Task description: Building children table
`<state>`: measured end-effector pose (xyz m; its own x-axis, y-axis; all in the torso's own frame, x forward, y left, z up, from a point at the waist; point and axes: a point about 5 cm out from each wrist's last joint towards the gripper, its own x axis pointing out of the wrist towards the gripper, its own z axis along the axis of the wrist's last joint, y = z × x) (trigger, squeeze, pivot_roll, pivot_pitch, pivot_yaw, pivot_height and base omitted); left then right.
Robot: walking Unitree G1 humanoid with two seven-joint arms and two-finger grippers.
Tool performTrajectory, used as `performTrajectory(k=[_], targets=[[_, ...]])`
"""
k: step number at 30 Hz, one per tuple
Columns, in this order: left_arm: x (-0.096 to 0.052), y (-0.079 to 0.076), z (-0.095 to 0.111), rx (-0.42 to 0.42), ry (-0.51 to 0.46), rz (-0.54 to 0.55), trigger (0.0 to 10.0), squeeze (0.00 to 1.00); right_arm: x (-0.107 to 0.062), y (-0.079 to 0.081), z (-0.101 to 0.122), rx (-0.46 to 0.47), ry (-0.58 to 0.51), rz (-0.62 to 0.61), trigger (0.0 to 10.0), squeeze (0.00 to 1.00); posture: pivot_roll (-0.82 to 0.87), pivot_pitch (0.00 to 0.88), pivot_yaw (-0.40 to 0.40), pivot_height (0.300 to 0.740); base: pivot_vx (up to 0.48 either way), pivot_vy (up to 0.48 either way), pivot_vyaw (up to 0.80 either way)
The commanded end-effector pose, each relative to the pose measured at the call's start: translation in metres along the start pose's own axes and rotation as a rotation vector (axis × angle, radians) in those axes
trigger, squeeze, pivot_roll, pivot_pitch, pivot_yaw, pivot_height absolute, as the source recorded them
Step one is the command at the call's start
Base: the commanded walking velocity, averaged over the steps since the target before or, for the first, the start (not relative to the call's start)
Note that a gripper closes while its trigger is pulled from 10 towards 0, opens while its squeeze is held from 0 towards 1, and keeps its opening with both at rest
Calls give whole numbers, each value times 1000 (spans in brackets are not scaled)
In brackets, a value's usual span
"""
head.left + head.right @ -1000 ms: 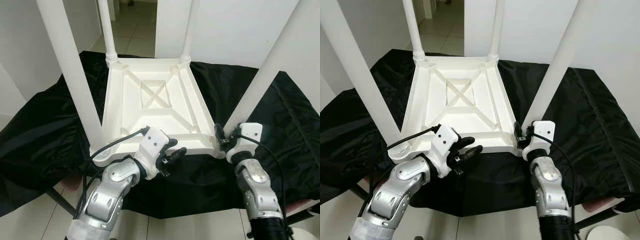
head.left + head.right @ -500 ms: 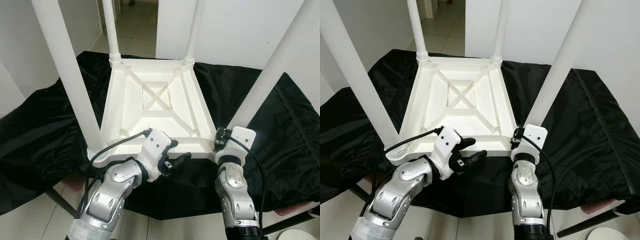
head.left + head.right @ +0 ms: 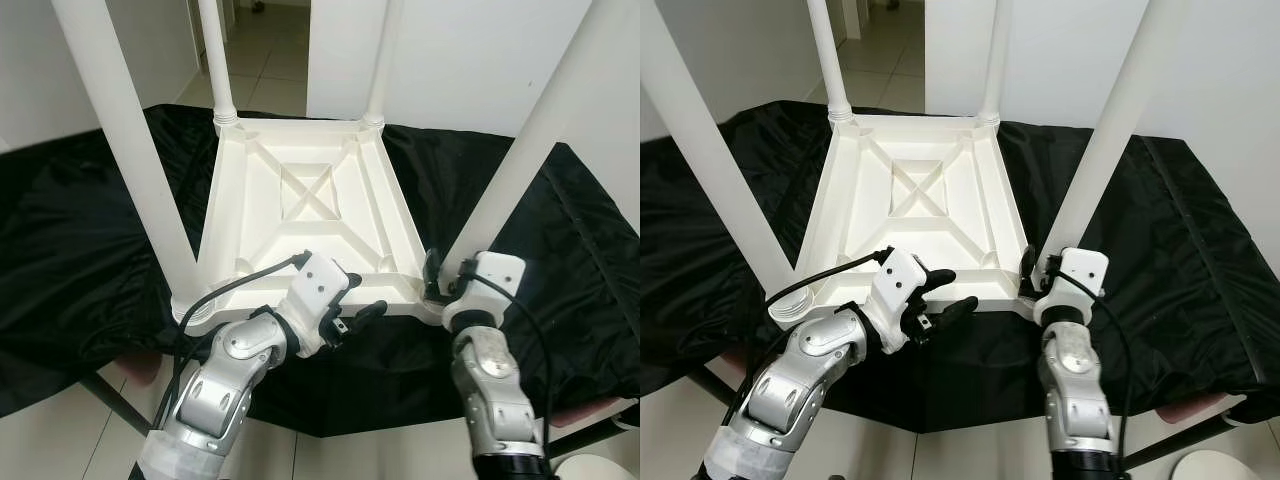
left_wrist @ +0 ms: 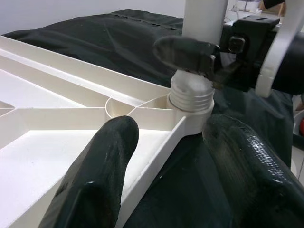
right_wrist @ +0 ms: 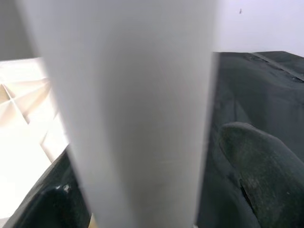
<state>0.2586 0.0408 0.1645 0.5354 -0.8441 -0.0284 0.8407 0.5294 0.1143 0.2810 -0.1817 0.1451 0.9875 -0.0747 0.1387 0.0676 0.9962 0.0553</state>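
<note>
A white plastic children's table (image 3: 310,200) lies upside down on a black cloth, with its legs pointing up. My right gripper (image 3: 443,275) is at the base of the near right leg (image 3: 520,170), open around it; the right wrist view has that leg (image 5: 137,118) between both fingers (image 5: 251,166). My left gripper (image 3: 352,305) is open at the table's front rim, its fingers (image 4: 109,156) straddling the rim beside the threaded corner socket (image 4: 191,97).
The black cloth (image 3: 90,240) covers a low surface whose front edge drops to tiled floor (image 3: 60,440). The near left leg (image 3: 125,140) and two far legs (image 3: 218,60) stand around the work area. White walls are close behind, with a doorway (image 3: 265,50).
My right forearm swung left and back again, with its gripper staying at the leg's base. The left gripper has barely moved. The camera shifted slightly.
</note>
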Motion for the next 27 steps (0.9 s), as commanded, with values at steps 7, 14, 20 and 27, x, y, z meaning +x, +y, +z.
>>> performTrajectory(k=[7,14,20,27], targets=[[6,2,-1,2,0,38,10000,0,12,-4,3,-38,13,288,10000,0,-3,16,-41,740,0,0,0],[9,1,1,10,-16,45,10000,0,23,-10,4,-84,56,509,10000,0,3,9,-49,740,0,0,0],[10,2,2,14,-20,51,10000,0,30,-16,-1,-100,105,608,10000,0,10,6,-51,740,0,0,0],[9,4,4,20,-25,60,10000,0,34,-21,-7,-136,161,686,10000,0,22,5,-50,740,0,0,0]])
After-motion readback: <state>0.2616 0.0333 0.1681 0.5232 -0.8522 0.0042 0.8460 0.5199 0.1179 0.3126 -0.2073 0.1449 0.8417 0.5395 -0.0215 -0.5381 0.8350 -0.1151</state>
